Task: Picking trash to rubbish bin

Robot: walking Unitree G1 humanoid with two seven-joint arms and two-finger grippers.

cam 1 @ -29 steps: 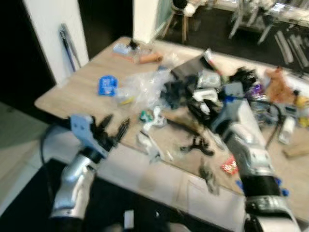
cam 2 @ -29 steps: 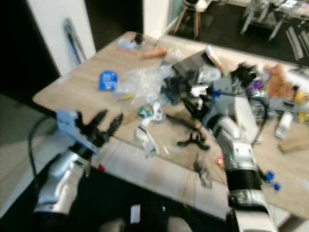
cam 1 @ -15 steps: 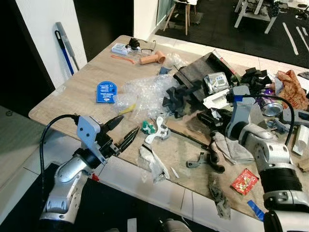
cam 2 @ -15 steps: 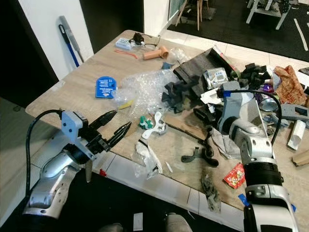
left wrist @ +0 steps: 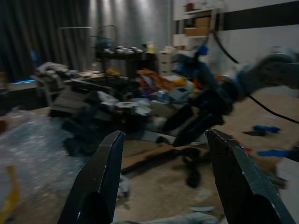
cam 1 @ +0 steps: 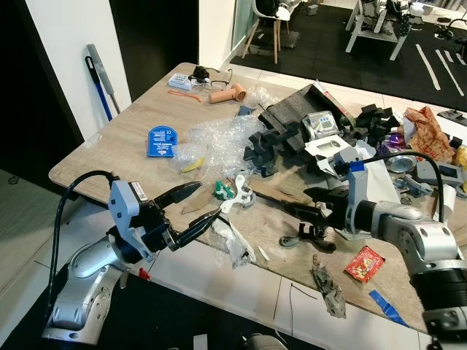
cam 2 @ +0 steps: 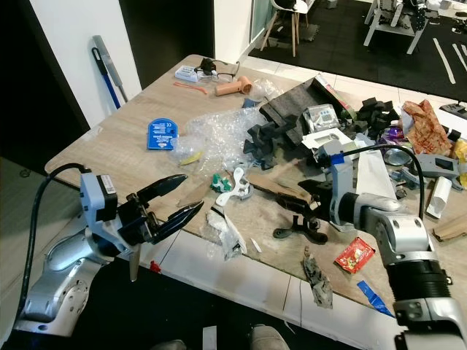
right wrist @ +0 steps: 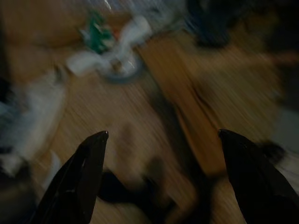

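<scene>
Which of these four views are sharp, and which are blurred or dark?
Left and right eye views: sharp and evenly lit across the cluttered light wooden table. Left wrist view: dim, soft in the background, with the left claw open. Right wrist view: dark and heavily motion-smeared, with the right claw open over the tabletop.

Head views sharp, evenly bright – daylight on worktop [cam 1: 124, 138], dark doorway upper left. Left wrist view dim, soft blur. Right wrist view dark, heavy motion smear – clutter unreadable.
</scene>
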